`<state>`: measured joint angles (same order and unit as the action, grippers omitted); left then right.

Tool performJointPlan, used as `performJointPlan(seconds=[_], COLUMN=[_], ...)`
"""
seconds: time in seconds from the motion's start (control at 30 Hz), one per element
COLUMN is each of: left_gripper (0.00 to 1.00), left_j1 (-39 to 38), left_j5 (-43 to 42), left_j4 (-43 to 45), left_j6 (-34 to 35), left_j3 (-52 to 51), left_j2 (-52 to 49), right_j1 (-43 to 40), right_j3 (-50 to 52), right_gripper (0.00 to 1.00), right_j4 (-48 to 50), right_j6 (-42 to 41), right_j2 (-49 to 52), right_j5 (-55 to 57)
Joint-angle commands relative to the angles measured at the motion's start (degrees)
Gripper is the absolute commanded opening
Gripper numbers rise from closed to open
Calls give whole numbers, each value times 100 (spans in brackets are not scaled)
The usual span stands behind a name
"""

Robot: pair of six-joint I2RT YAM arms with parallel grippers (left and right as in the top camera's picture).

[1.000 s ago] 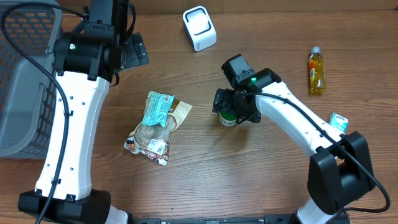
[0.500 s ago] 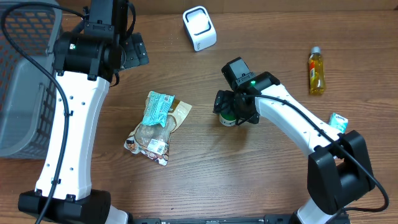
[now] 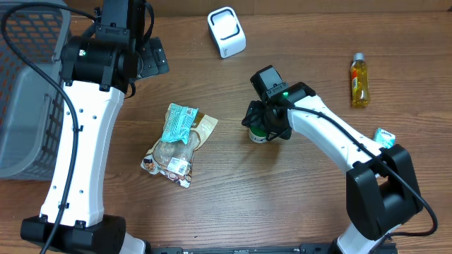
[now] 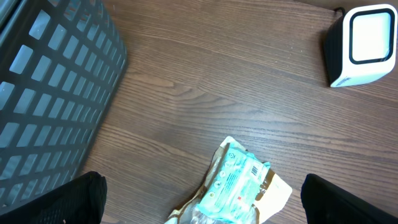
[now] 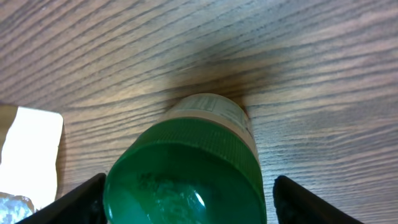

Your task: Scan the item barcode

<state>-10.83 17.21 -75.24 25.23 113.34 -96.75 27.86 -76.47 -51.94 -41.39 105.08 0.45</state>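
A small white bottle with a green cap (image 3: pixel 258 133) stands upright at mid-table. My right gripper (image 3: pixel 264 124) reaches down around it. In the right wrist view the green cap (image 5: pixel 186 177) fills the space between the fingers: the left finger (image 5: pixel 84 202) is against it and the right finger (image 5: pixel 311 199) stands a little off, so the jaws are open around the bottle. The white barcode scanner (image 3: pixel 226 32) sits at the back of the table. My left gripper (image 4: pixel 205 202) hangs wide open and empty high over the table, behind the snack bag (image 4: pixel 239 190).
A teal and brown snack bag (image 3: pixel 178 144) lies left of the bottle. A grey mesh basket (image 3: pixel 25 92) stands at the left edge. A yellow bottle (image 3: pixel 359 80) and a small teal box (image 3: pixel 385 137) lie at the right.
The right gripper's fingers have drawn in around the green-capped bottle. The left arm has not moved.
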Motion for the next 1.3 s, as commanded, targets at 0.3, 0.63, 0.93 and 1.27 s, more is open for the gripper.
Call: performJointPlan(seconds=[0.3,0.63,0.93,1.27], left_gripper=[100,100,100,100], left_j1=[-7,-7,-7,-7], left_j5=[81,81,81,79], left_j4=[7,4,7,4], left_j6=[-83,-85,-85,-83], left_j3=[114,114,114,114], left_j2=[125,125,125,125], right_j1=[170,487,605,588], right_j3=[35,33,33,-450], right_gripper=[60,52,53,100], right_j4=[-140,-299,-754,-885], right_j6=[-79,1971,3622,3136], right_j2=[50,50,50,48], right_j5=[72,-826,-774,-461])
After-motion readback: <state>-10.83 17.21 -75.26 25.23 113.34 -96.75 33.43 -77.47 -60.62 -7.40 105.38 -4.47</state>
